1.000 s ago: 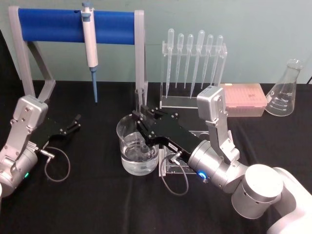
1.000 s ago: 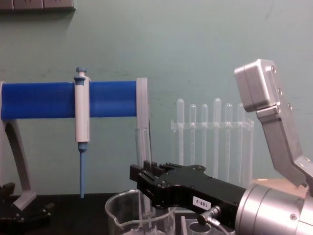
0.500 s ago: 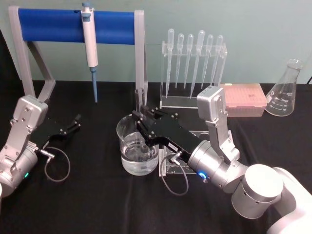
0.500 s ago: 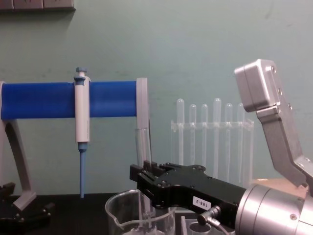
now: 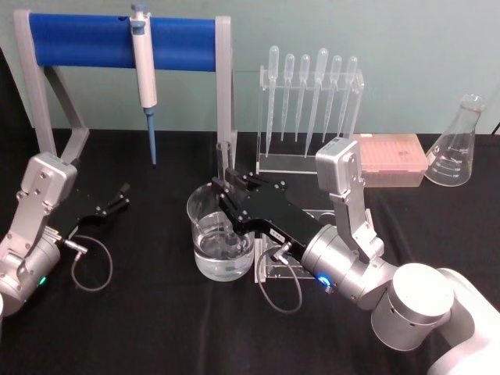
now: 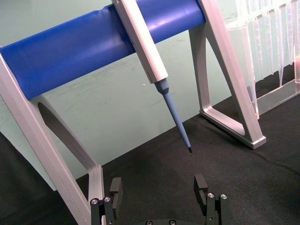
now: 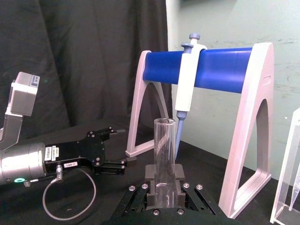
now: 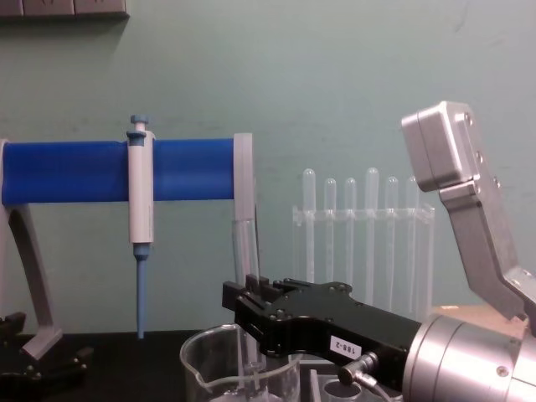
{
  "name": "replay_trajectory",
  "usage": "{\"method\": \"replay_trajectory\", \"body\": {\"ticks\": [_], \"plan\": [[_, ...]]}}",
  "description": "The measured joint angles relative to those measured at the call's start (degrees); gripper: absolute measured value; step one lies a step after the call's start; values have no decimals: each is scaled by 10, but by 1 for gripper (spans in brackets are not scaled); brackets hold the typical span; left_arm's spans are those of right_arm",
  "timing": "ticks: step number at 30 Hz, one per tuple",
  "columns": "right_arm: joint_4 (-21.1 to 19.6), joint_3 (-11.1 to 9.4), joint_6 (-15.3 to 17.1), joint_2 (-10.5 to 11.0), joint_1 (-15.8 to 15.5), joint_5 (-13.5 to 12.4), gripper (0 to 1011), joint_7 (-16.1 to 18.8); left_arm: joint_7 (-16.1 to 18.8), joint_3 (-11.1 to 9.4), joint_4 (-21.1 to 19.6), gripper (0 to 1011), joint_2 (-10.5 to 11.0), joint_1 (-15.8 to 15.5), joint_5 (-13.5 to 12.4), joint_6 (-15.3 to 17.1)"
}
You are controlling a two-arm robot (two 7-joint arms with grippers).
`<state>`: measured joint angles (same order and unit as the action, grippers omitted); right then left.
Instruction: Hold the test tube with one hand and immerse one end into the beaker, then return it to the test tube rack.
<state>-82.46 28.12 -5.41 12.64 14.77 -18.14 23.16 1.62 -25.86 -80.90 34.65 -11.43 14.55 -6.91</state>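
a: where is the test tube (image 5: 225, 187) held, and by what?

b: it is pinched upright by the right gripper (image 5: 227, 190), whose jaws are pressed against the glass at about mid-height. the lower end is seen inside the beaker (image 5: 221, 233), down in the clear liquid; the open rim stands above the jaws. in the right wrist view the test tube (image 7: 164, 159) is clamped between the pads (image 7: 180, 193).

a: and the other arm?

b: the left gripper (image 5: 121, 195) is parked low at the left of the black table (image 5: 156, 328), well apart from the beaker, its jaws spread with nothing between them.

a: what could go wrong from here?

b: three things are judged likely. if the tube is lifted at a tilt, the beaker wall could be struck and the beaker tipped or dragged. if the grip is loosened on wet glass, the tube could slide down and knock the bottom. on the way back, the acrylic stand (image 5: 269, 269) beside the beaker or the pipette rack (image 5: 311, 156) behind could be clipped, so a straight vertical lift would be wanted first.
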Motion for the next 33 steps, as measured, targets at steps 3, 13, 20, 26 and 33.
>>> {"method": "replay_trajectory", "body": {"ticks": [3,13,20,26,33], "plan": [[0,0,0,0,0,0,238,0,0,0,0,1000,0,0,0,0],[0,0,0,0,0,0,238,0,0,0,0,1000,0,0,0,0],[0,0,0,0,0,0,238,0,0,0,0,1000,0,0,0,0],[0,0,0,0,0,0,238,0,0,0,0,1000,0,0,0,0],[0,0,0,0,0,0,238,0,0,0,0,1000,0,0,0,0]]}}
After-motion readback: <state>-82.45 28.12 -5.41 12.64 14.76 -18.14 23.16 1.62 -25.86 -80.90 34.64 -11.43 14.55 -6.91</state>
